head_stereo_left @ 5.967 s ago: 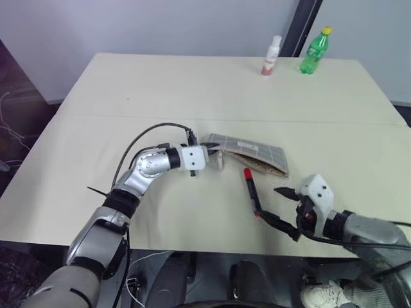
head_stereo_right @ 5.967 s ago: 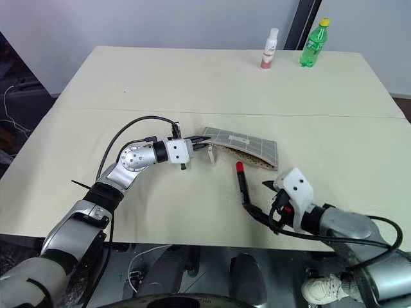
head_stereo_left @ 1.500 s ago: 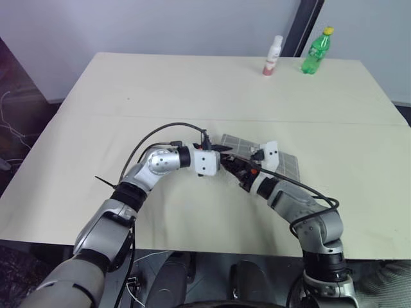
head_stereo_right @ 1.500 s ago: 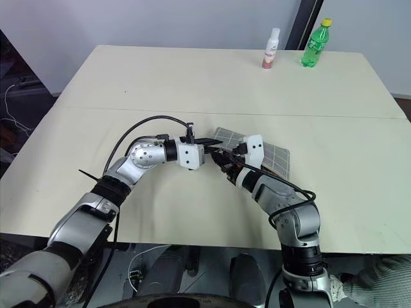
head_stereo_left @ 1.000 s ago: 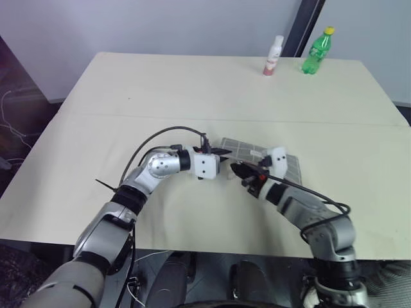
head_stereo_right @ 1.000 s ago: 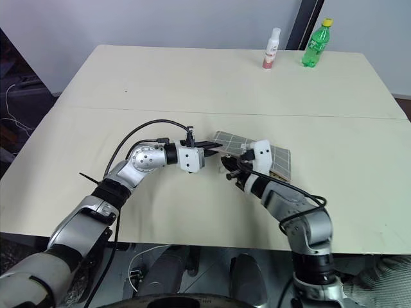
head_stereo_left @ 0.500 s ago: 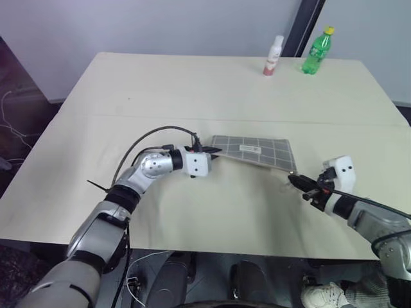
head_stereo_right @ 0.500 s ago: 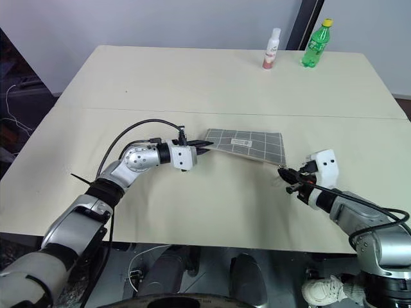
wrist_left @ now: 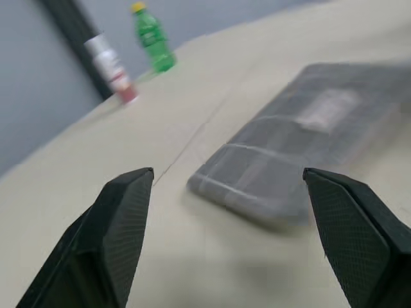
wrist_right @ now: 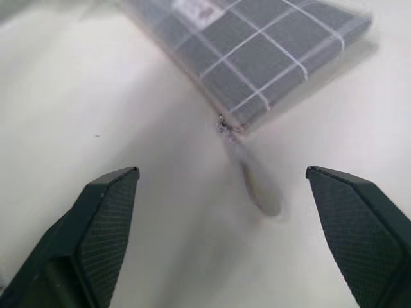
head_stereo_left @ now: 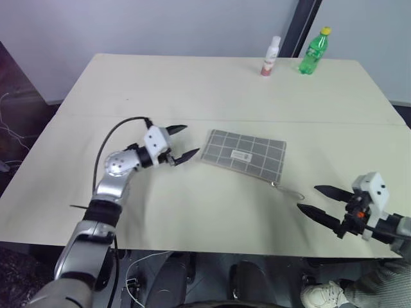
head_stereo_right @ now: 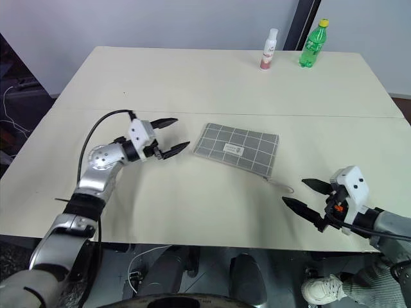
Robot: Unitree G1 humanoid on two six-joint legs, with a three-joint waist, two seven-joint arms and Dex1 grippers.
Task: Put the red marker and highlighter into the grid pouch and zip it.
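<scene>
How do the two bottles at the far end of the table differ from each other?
The green bottle is translucent green with a yellow cap, while the white bottle is opaque white with a pink lower part. The green bottle looks wider; the white bottle is slimmer. The green bottle stands nearer the table's right edge, and the white bottle stands just to its left. Both are upright on the table, close together but apart.

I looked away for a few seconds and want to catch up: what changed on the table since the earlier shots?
The red marker no longer lies on the table. The grid pouch, gaping before, now lies flat and closed. Both arms have drawn back from it: the left gripper and the right gripper have let go and stand open. The bottles at the far edge stayed put.
</scene>
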